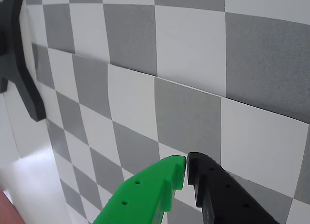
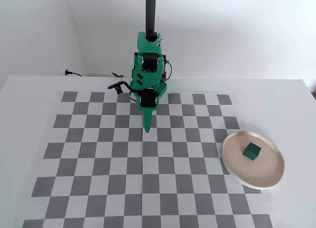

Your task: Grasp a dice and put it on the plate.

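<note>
Lower right of fixed view: dice [image 2: 252,150] sits on plate [image 2: 236,172], corner toward camera | upper middle: pincer [image 2: 147,129] closed, empty, pointing down

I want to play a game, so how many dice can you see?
1. The dice sits on the plate, right side of the fixed view. The wrist view shows none; another could hide behind the arm.

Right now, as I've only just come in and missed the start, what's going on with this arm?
The green robot arm's pincer is shut and holding nothing, pointing down at the grey and white checkered mat near its base. The small dark green cube already sits on the round pale beige plate, at the right in the fixed view, apart from the arm.
</note>
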Tool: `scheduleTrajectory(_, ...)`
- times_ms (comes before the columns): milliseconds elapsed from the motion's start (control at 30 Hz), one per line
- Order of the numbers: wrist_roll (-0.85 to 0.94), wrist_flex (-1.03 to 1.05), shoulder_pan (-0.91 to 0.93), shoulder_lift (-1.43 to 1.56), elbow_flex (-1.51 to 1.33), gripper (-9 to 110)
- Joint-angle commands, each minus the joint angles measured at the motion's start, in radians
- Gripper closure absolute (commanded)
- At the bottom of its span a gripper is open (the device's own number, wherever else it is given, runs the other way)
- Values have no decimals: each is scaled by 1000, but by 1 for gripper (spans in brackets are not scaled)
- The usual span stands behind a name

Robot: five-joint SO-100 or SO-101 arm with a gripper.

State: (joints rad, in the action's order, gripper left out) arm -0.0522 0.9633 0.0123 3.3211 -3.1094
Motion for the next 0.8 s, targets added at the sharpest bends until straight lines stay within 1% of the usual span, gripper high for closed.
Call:
scheduleTrajectory(0,-3,-9,0,14,20,106)
scheduleTrajectory(267,41,-11,14,14,20,106)
scheduleTrajectory(767,43,-11,14,14,20,106)
